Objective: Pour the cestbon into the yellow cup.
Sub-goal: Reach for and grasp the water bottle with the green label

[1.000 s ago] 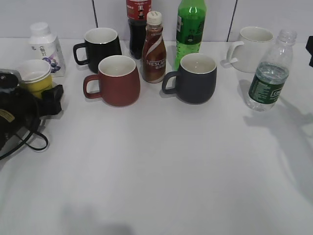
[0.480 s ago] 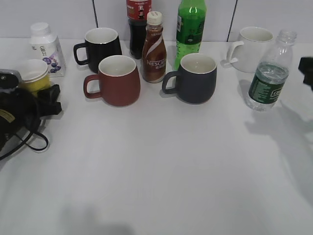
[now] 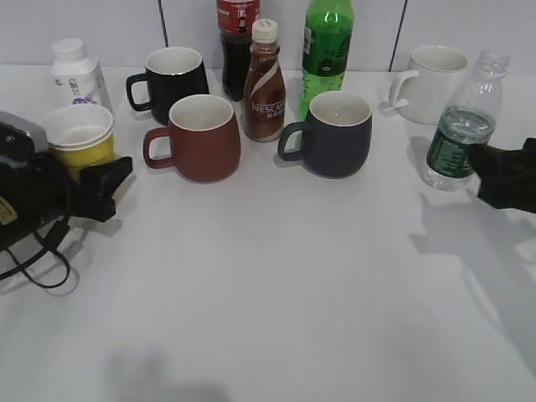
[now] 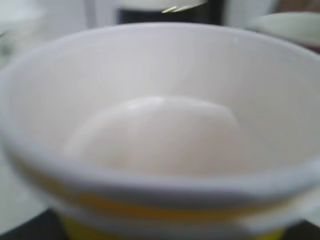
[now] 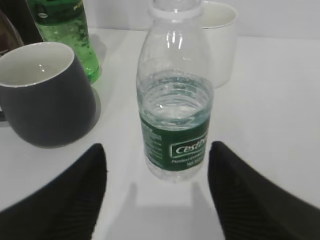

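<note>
The yellow cup (image 3: 79, 138), white inside and empty, sits between the jaws of my left gripper (image 3: 94, 167) at the left of the table. It fills the left wrist view (image 4: 160, 135), blurred. The cestbon (image 3: 459, 134), a clear uncapped bottle with a dark green label and water in it, stands upright at the right. My right gripper (image 3: 501, 172) is open just in front of it. In the right wrist view the two black fingers (image 5: 157, 185) flank the bottle (image 5: 175, 115) without touching it.
Behind stand a black mug (image 3: 172, 79), a red mug (image 3: 199, 134), a dark grey mug (image 3: 335, 132) and a white mug (image 3: 435, 79). With them are a Nescafe bottle (image 3: 264, 84), a tall green bottle (image 3: 325, 46), a cola bottle (image 3: 237, 33) and a small white bottle (image 3: 74, 71).
My left gripper has moved right and toward the front with the yellow cup in it. My right gripper has come in from the right edge up to the cestbon.
</note>
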Available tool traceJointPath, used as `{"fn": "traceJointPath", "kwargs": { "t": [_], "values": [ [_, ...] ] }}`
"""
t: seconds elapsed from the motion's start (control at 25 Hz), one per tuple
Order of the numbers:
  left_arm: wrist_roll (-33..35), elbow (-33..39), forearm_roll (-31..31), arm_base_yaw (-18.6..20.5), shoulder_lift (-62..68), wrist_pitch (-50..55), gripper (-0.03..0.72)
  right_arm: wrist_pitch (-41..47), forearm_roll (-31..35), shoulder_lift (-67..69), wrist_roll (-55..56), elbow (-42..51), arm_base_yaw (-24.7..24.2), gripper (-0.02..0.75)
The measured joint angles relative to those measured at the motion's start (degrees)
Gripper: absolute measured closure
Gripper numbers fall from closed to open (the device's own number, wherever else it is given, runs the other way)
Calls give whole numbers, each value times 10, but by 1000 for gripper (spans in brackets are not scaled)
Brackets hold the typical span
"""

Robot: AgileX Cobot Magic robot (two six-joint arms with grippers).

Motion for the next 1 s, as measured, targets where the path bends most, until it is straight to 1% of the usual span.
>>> {"fn": "traceJointPath", "kwargs": {
  "t": [0.16,0.32,0.4,0.6,0.72,0.84,1.0],
  "values": [
    [-7,15,66,0,-37,-1,249,-85,2,85,-3,0,0,119],
    [-44,16,123,0,-58,-2,249,-189,6,165,-14,-1,0,89],
    [-62,16,149,0,-60,-1,249,-215,10,197,-14,-11,0,87],
    [-80,16,217,0,-60,-1,249,-229,10,259,-15,-58,0,87],
    [-82,16,232,-6,-60,-1,250,-230,12,283,-16,-84,0,87],
    [-83,16,232,-30,-60,-1,250,-232,15,304,-16,-110,0,87],
    [-83,16,223,-74,-60,-1,250,-232,29,335,-16,-133,0,93]
  ]
}}
